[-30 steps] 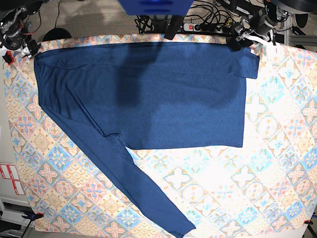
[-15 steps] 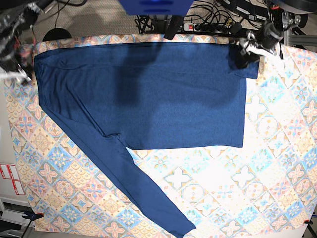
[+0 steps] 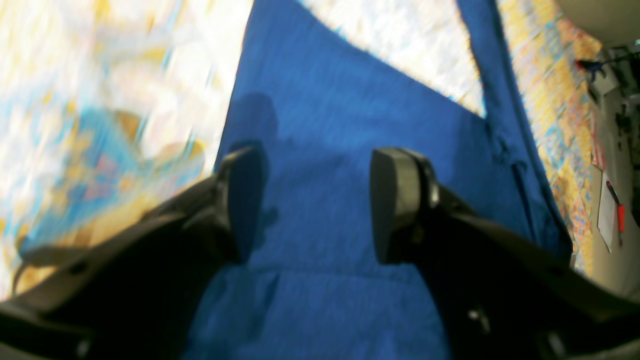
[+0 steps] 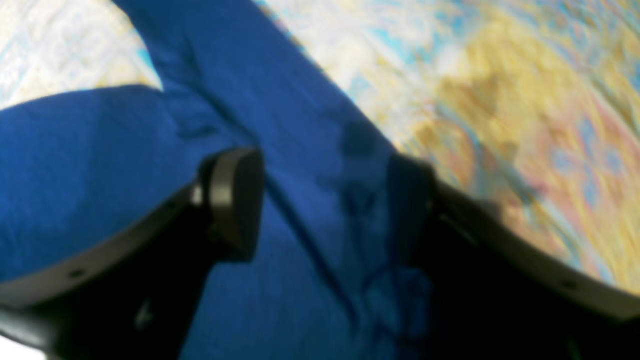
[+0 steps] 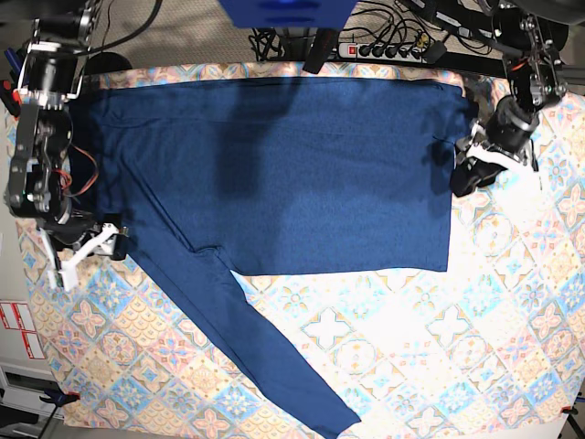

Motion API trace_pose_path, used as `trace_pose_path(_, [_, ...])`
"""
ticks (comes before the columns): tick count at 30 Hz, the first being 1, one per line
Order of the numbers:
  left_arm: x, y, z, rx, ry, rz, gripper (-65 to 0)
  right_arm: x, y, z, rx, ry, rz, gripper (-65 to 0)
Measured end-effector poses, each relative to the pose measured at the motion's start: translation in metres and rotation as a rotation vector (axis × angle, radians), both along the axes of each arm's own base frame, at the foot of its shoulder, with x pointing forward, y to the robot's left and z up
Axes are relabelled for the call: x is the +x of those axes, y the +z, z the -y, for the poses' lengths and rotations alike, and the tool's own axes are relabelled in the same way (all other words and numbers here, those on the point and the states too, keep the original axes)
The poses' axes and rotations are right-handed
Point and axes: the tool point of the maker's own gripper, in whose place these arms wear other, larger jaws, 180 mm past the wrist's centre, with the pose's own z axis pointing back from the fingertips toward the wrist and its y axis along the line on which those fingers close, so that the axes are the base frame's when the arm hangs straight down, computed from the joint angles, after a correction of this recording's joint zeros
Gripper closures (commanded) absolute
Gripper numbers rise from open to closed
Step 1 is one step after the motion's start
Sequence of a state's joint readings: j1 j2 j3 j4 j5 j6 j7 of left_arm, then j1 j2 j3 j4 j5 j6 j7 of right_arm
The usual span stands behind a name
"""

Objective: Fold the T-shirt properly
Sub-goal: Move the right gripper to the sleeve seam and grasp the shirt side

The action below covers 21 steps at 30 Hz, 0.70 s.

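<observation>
Both arms had moved from the far corners toward the near side. The left gripper [image 5: 475,174] and right gripper [image 5: 87,251] stood spread, empty, over the T-shirt [image 5: 274,174], which lay flat on the patterned cloth [image 5: 439,347].

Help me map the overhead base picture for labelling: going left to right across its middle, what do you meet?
Right gripper at the left edge, open → T-shirt spread flat on the patterned tablecloth → left gripper at the shirt's right edge, open.
</observation>
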<state>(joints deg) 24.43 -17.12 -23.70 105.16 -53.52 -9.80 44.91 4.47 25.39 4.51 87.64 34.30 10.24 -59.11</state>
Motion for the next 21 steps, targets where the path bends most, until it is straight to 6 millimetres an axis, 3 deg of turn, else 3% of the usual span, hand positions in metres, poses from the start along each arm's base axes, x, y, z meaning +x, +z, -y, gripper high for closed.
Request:
trace_pose_path(4, [0.007, 0.002, -0.003, 0.048, -0.009, 0.007, -33.7, 0.022, -0.018, -0.002, -0.059, 0.045, -0.035, -37.5])
trace_pose_path(14, [0.005, -0.024, -0.014, 0.028, 0.026, -0.061, -33.7, 0.072, -0.047, 0.008, -0.485, 0.253, -0.064, -37.5])
trace_pose_path(18, [0.005, -0.023, -0.014, 0.028, 0.026, -0.06, -33.7, 0.072, -0.067, 0.0, -0.456, 0.383, -0.081, -37.5])
trace_pose_path(21, [0.005, -0.023, -0.014, 0.028, 0.025, -0.06, -33.7, 0.066, -0.077, 0.005, -0.439, 0.403, -0.11, -37.6])
